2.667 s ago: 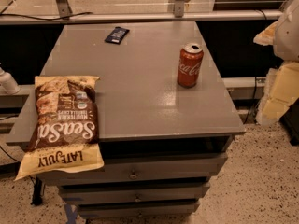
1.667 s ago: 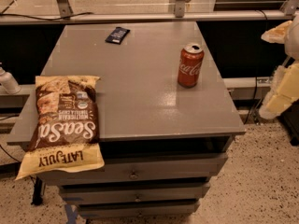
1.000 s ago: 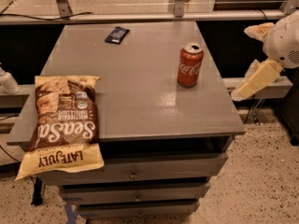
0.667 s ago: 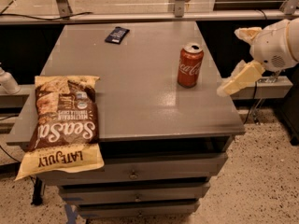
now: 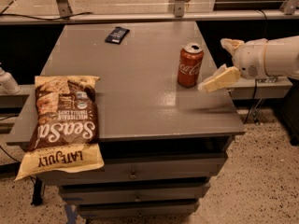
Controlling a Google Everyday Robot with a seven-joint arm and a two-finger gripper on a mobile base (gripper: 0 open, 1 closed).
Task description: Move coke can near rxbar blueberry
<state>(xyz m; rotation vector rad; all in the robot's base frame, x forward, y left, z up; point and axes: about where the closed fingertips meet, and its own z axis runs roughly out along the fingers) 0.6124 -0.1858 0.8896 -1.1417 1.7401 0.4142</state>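
The coke can (image 5: 190,65), red-orange with white script and a silver top, stands upright on the right part of the grey table (image 5: 140,78). The rxbar blueberry (image 5: 117,34), a small dark flat wrapper, lies at the table's far edge, left of centre. My gripper (image 5: 214,64) comes in from the right, just right of the can and apart from it. Its two pale fingers (image 5: 218,79) are spread open and hold nothing.
A large brown-and-tan chip bag (image 5: 63,122) lies at the front left and hangs over the table's front edge. Drawers (image 5: 135,174) sit below the table top. A metal rail with posts (image 5: 177,6) runs behind the table.
My gripper has moved left from beyond the table's right edge to just beside the can. The can, bar and chip bag have not moved.
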